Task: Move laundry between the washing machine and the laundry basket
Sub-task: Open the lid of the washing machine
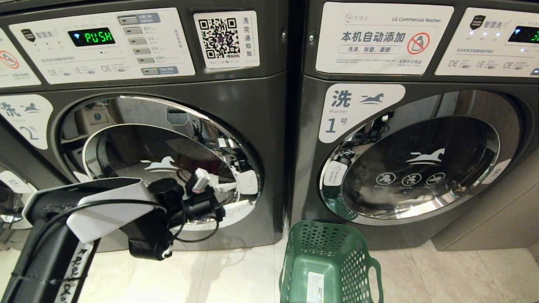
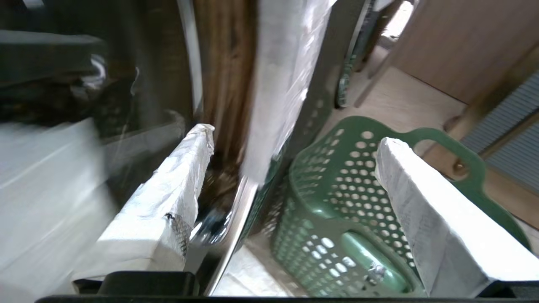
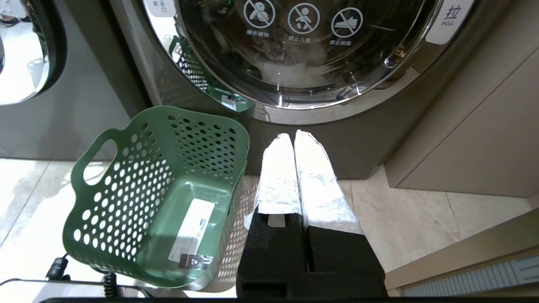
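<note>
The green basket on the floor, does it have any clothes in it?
Empty. The laundry basket shows its bare bottom and a white sticker in the right wrist view; no garment lies inside.

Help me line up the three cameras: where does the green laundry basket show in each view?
Head view: laundry basket at bottom centre, on the floor between the two washers.
Left wrist view: lower middle, between the open left gripper's fingers.
Right wrist view: left of centre, beside the shut right gripper.
Shared landmark: the basket's white sticker, in head and right wrist views.
</note>
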